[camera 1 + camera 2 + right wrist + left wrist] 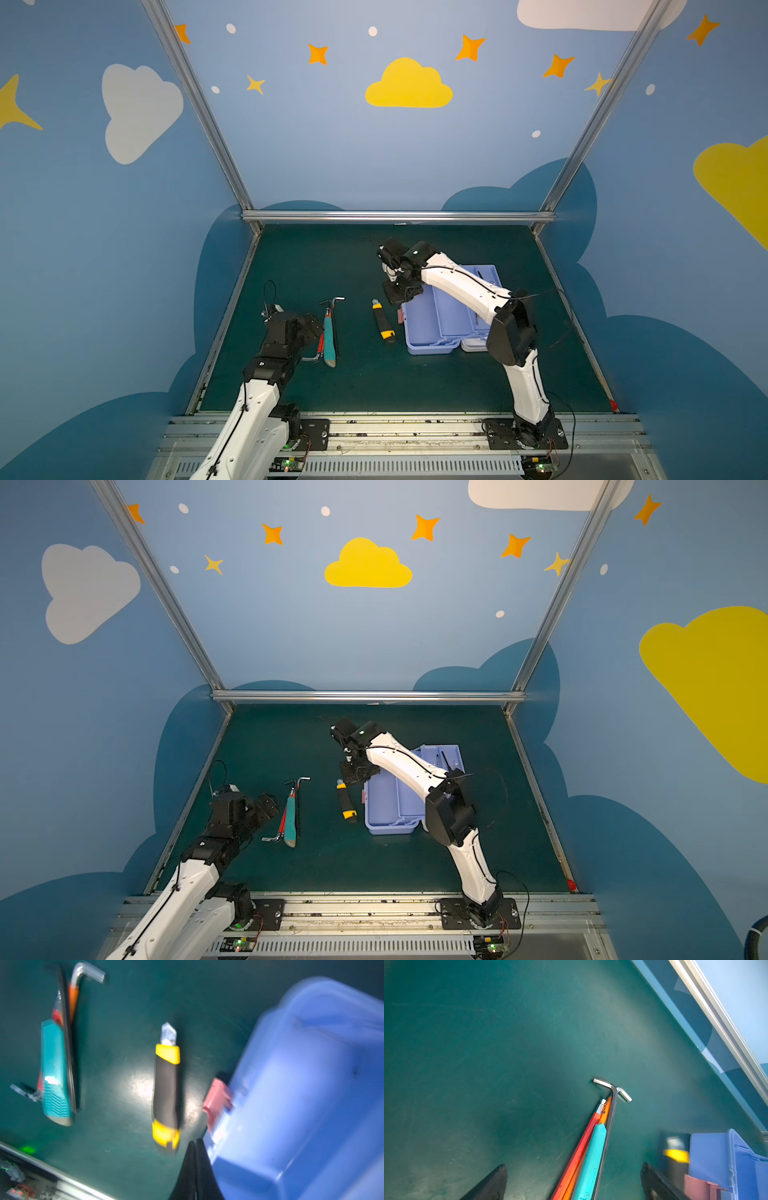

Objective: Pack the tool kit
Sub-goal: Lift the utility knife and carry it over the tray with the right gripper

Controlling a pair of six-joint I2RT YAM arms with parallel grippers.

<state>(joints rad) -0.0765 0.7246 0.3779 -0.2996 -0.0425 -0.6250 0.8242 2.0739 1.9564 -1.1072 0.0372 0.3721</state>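
Right wrist view: right gripper (195, 1142) jaws pressed together, gripping nothing, just beside the tool kit (301, 1084) rim; left gripper (574, 1166) spread wide above hex keys (602, 1083).

Your cell: blue walls (374, 166) painted with white and yellow clouds (408, 85), orange stars (469, 48); aluminium posts (202, 108) at the back corners; dark green mat (316, 257) as floor, faintly scuffed.

No legible writing anywhere.
Just a tiny white mark (262, 364) on the left arm's black link (277, 367), visible in both top views yet too small to read; blurred wrist views of the yellow-and-black cutter (166, 1093) and lavender box (301, 1095), without readable print.
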